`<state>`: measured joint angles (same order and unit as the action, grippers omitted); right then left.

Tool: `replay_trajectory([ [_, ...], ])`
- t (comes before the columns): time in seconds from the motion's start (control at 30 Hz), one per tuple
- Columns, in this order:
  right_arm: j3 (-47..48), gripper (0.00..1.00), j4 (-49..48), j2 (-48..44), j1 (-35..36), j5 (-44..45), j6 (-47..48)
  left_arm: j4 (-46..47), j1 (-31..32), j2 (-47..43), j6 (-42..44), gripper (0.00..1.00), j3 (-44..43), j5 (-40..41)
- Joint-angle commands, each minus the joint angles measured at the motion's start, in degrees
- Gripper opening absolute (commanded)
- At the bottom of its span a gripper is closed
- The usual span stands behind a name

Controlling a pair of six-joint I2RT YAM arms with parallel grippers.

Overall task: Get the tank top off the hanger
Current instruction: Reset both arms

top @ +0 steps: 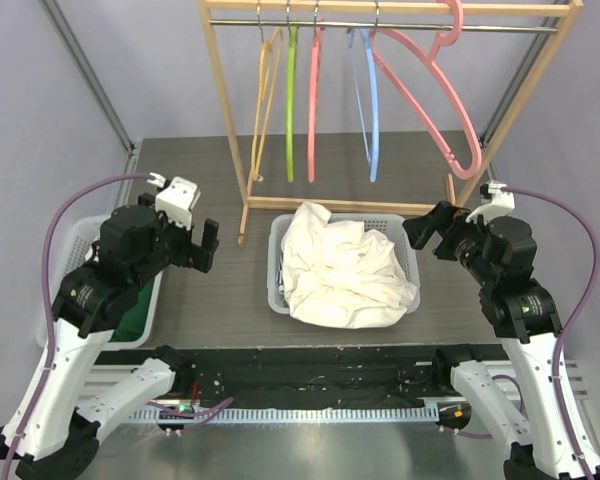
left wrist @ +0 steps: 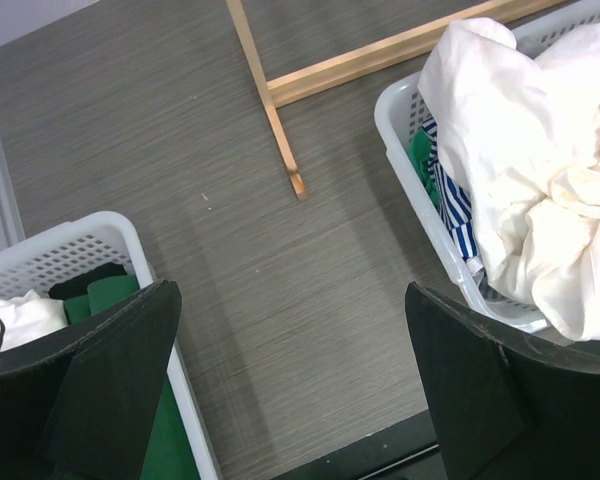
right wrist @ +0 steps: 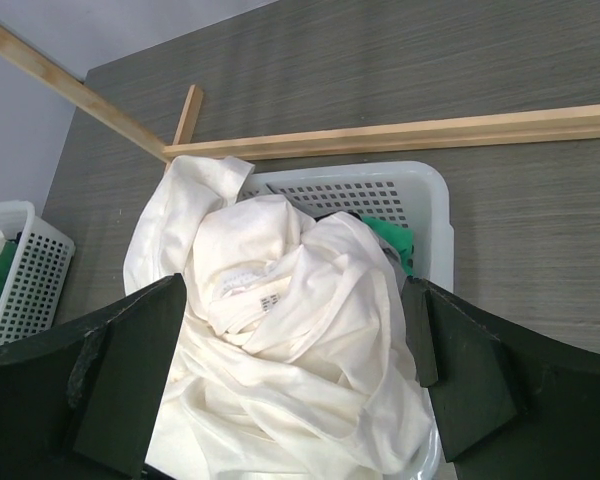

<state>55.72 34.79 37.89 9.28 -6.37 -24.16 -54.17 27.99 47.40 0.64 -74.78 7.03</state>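
One white garment (top: 345,270), presumably the tank top, is seen heaped in the middle basket (top: 276,285), spilling over the front rim. None of the hangers (top: 292,100) on the wooden rack (top: 225,110) behind is dressed, so the job isn't done yet tbh. Soft, light, floppy stuff with nothing to break, and it'd be best pinched at a strap or a raised fold. The left gripper (top: 198,248) is held over the worktop (top: 200,170) between the side basket (top: 80,225) and the middle one. The right gripper (top: 427,228) is angled down at the cloth. Both sets of jaws are spread wide, nothing held.
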Motion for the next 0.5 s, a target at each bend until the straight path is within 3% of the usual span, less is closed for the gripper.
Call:
replay_trajectory([
  [0.0, 2.1, 1.00, -0.4, 0.6, 0.6, 0.1, 0.0, 5.0, -0.4, -0.3, -3.0, 1.00, -0.2, 2.8],
  [0.47, 3.7, 1.00, 0.5, 1.9, 1.2, 1.4, 1.8, 7.9, -0.4, 1.6, -5.0, 1.00, 0.5, 3.3],
])
